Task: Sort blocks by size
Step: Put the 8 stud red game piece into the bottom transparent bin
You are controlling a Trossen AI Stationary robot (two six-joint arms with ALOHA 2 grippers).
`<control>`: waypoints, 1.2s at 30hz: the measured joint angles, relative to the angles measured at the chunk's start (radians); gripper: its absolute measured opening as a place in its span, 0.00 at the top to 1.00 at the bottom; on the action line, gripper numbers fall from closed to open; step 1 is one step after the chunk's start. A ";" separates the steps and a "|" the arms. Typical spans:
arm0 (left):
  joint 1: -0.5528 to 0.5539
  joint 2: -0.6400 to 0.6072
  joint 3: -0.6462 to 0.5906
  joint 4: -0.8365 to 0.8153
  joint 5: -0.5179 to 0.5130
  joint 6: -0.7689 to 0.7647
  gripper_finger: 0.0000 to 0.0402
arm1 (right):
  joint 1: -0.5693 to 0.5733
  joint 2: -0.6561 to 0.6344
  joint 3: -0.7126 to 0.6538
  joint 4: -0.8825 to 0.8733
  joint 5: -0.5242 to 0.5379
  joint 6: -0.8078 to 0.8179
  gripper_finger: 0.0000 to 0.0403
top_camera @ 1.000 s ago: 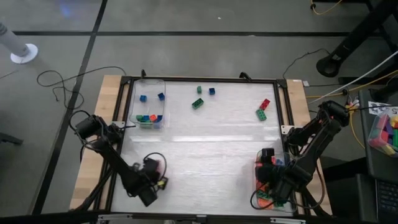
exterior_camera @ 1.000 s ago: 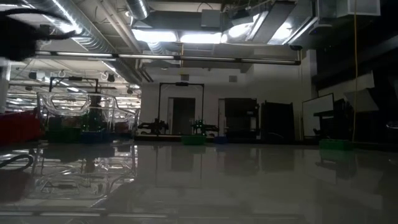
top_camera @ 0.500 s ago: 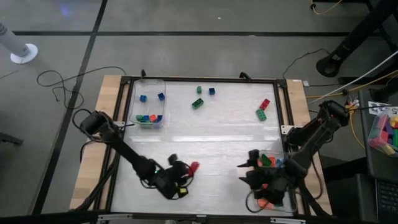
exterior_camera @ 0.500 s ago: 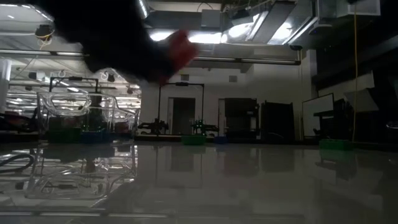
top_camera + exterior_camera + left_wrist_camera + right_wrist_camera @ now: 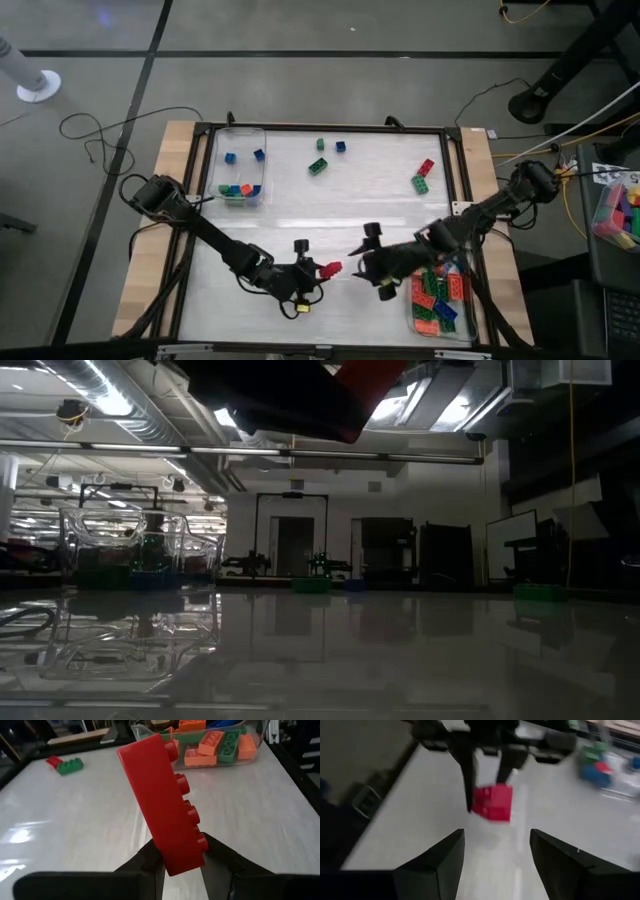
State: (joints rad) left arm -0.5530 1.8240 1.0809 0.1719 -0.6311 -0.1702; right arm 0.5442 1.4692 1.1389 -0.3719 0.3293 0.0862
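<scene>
a white table [image 5: 330, 235] seen from above, with 2 dark robot arms reaching toward each other near its front middle. the left gripper [image 5: 322, 270] is clenched on a long red brick [image 5: 331, 268], held clear of the table surface. in the left wrist view the red brick [image 5: 162, 802] stands tilted between the 2 dark fingers [image 5: 150, 857], its studs facing to one side.

the right gripper [image 5: 360, 262] sits just beside the brick, facing the left gripper, its fingers spread apart with nothing between them. in the right wrist view its 2 fingers [image 5: 432, 865] frame the red brick [image 5: 492, 802], which hangs from the other gripper farther off; that view is blurred, so it is hard to say how near the fingers are to the brick.

at the table's front right corner a clear bin [image 5: 440, 300] holds a heap of longer bricks, orange, green, red and blue. at the back left a second clear bin [image 5: 238, 165] holds a few tiny bricks, blue, green and orange.

loose bricks lie on the table's far side: a green brick [image 5: 318, 166] with a small green one and a small blue one near it, and farther right a red brick [image 5: 426, 167] touching a green brick [image 5: 420, 183].

the low view shows the dark arm and a red edge at its top.
</scene>
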 joint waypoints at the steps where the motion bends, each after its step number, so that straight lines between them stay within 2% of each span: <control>1: 0.003 0.000 0.000 0.002 0.001 0.018 0.79 | -0.019 0.000 0.000 0.023 -0.048 -0.010 0.44; 5: 0.017 -0.001 0.000 0.005 0.003 0.051 0.80 | -0.086 0.000 0.000 0.091 -0.193 -0.011 0.44; 16: 0.070 -0.001 0.000 0.010 0.003 0.101 0.79 | -0.135 0.031 -0.001 0.124 -0.248 -0.010 0.44; 27: 0.078 -0.001 -0.002 0.036 0.037 0.132 0.78 | -0.131 0.063 0.000 0.135 -0.121 -0.068 0.44; 36: 0.072 -0.005 0.003 0.053 0.044 0.130 0.78 | -0.132 0.071 -0.002 0.129 -0.069 -0.076 0.44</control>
State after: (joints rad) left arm -0.4809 1.8194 1.0843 0.2247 -0.5867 -0.0403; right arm 0.4118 1.5406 1.1370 -0.2431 0.2606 0.0098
